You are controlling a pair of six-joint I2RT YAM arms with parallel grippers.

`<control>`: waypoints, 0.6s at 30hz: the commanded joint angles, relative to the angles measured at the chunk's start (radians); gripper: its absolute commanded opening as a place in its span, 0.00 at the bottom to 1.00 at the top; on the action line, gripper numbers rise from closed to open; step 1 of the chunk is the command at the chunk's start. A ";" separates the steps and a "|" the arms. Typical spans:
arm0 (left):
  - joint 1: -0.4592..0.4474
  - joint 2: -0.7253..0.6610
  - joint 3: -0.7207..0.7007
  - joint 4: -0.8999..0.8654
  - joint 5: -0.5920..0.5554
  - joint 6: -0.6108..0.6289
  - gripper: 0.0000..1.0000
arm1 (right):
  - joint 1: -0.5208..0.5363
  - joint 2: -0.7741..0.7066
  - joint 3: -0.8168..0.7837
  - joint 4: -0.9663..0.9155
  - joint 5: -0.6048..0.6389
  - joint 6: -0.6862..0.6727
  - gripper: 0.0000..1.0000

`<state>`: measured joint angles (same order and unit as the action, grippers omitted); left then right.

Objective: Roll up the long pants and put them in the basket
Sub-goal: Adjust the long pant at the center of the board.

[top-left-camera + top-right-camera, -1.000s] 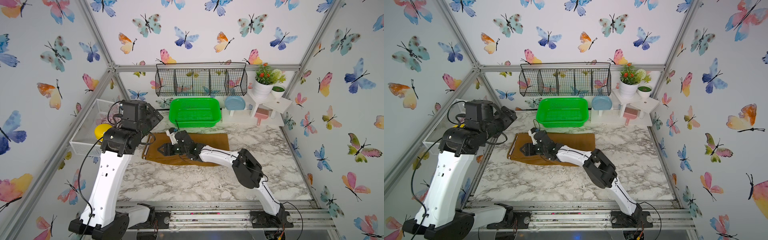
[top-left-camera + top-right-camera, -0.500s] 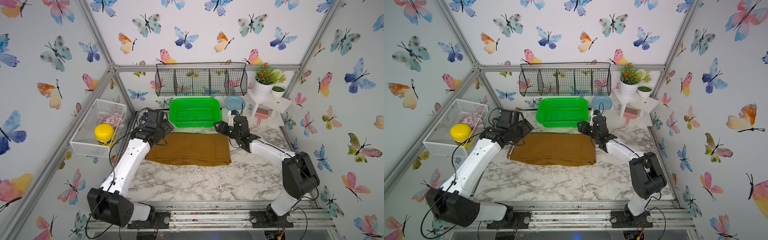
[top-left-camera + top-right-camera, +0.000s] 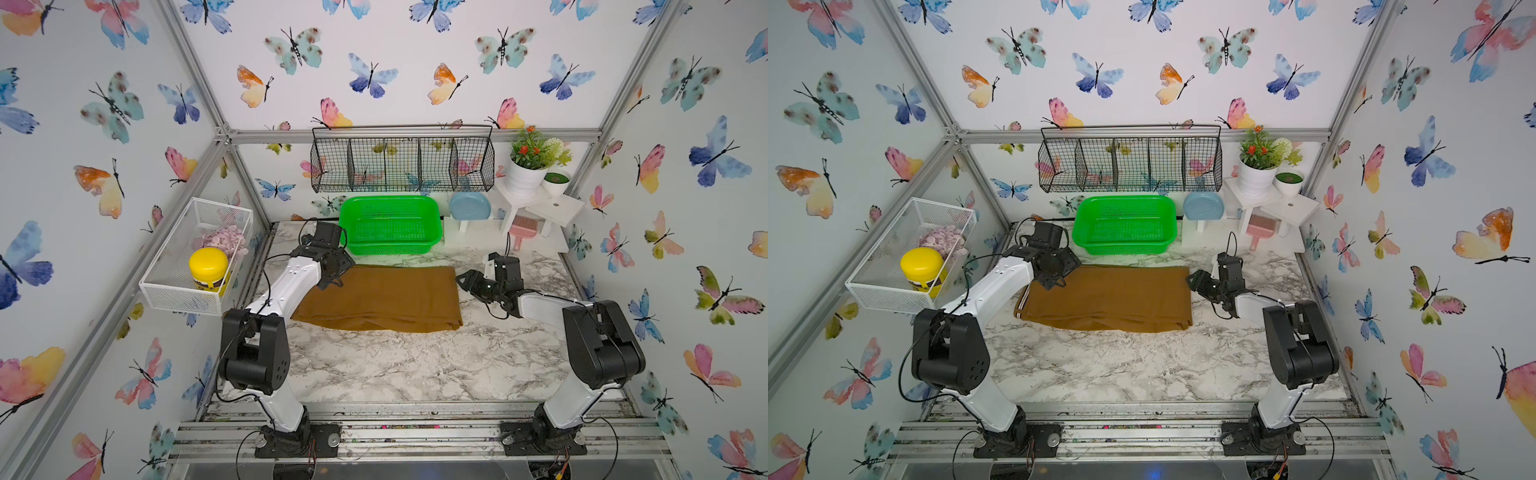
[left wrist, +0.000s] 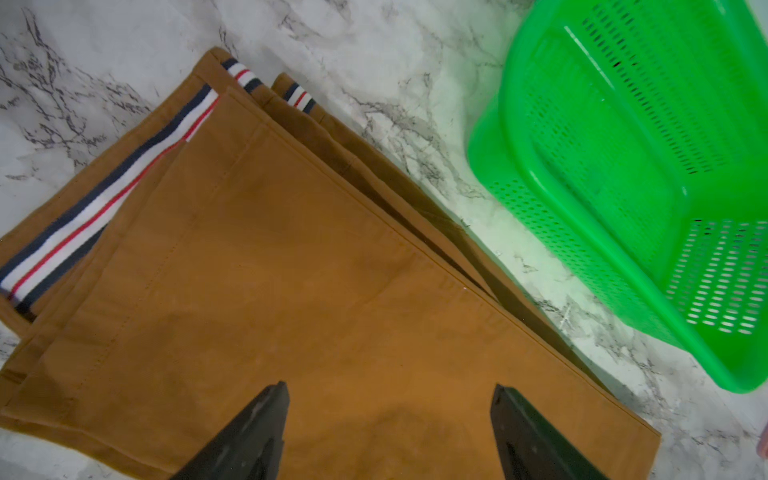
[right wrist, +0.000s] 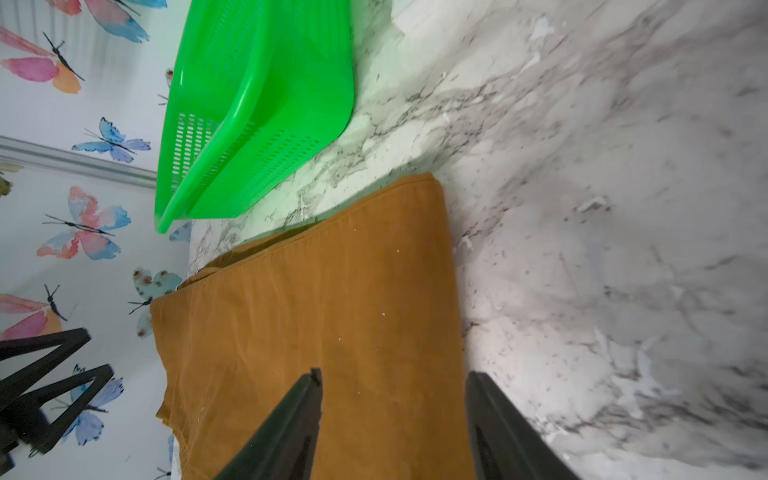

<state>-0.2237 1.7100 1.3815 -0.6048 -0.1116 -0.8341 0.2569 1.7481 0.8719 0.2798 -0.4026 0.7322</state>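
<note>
The long pants (image 3: 382, 299) (image 3: 1108, 297) lie folded into a flat mustard-brown rectangle on the marble table. Their striped waistband (image 4: 104, 199) shows at the left end (image 3: 1018, 307). My left gripper (image 3: 334, 282) (image 4: 390, 386) hovers over the pants' back left corner, open, with only cloth (image 4: 291, 270) showing between its fingers. My right gripper (image 3: 463, 282) (image 5: 394, 372) stands open at the pants' right edge (image 5: 316, 299), one finger over the cloth and one over bare marble. Neither gripper holds anything.
A green basket (image 3: 390, 224) (image 4: 623, 166) (image 5: 257, 104) stands just behind the pants. On the left wall hangs a white wire tray with a yellow-lidded jar (image 3: 208, 266). A black wire basket (image 3: 401, 160), blue plate (image 3: 469, 205), plant pot (image 3: 525, 178) and pink brush (image 3: 521, 235) fill the back.
My right arm has swung from the pants' left part back to their right edge. My left arm has come down from high up to the back left corner.
</note>
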 commanded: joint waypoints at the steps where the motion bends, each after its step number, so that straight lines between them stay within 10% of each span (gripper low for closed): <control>1: 0.015 0.007 -0.025 0.015 0.029 0.007 0.82 | 0.008 0.047 -0.011 0.058 -0.085 -0.012 0.60; 18: 0.094 0.025 -0.116 0.035 0.058 0.010 0.82 | 0.008 0.185 -0.040 0.127 -0.171 -0.036 0.43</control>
<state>-0.1513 1.7340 1.2938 -0.5732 -0.0792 -0.8337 0.2611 1.9030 0.8581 0.4046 -0.5343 0.7109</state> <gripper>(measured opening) 0.818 0.443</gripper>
